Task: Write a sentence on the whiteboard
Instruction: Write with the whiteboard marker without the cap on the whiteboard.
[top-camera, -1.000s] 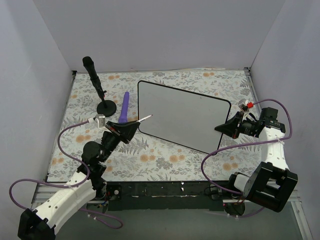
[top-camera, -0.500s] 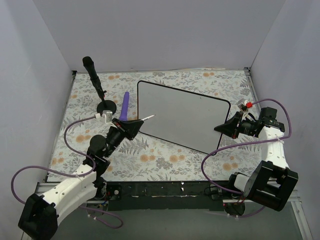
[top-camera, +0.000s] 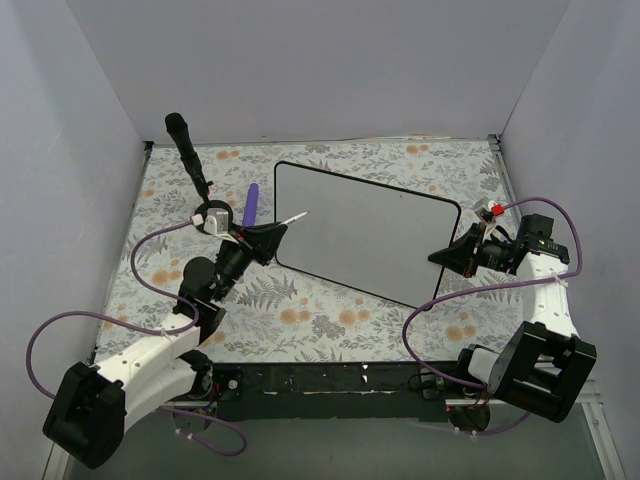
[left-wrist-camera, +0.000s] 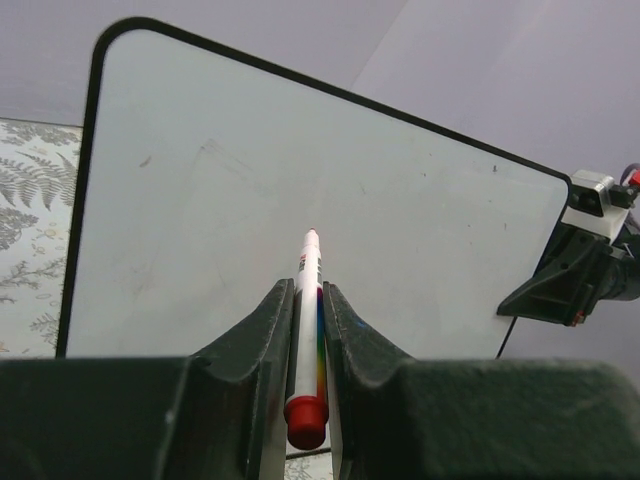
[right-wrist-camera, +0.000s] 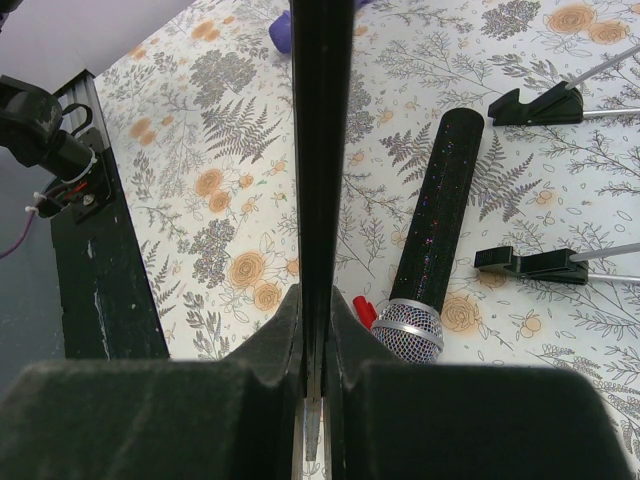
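Note:
The whiteboard (top-camera: 370, 235) is a big glossy white sheet with a thin black rim, held up slanted over the floral mat. Its face (left-wrist-camera: 300, 170) is bare white, and no sentence is in view on it. My left gripper (top-camera: 277, 236) (left-wrist-camera: 308, 296) is shut on a white marker (left-wrist-camera: 307, 265) with a red end. The marker's tip (top-camera: 303, 214) points over the board's left part. My right gripper (top-camera: 445, 257) (right-wrist-camera: 313, 300) is shut on the board's right rim, which shows edge-on as a dark strip (right-wrist-camera: 320, 150).
A black microphone on a round stand (top-camera: 190, 155) and a purple object (top-camera: 250, 205) stand left of the board. In the right wrist view a glittery black microphone (right-wrist-camera: 435, 240), a red cap (right-wrist-camera: 365, 312) and two black clips (right-wrist-camera: 535, 105) lie on the mat.
My left arm has carried the marker farther from the near edge and a little right, bringing its tip over the board's left part. The right gripper and the board have stayed put.

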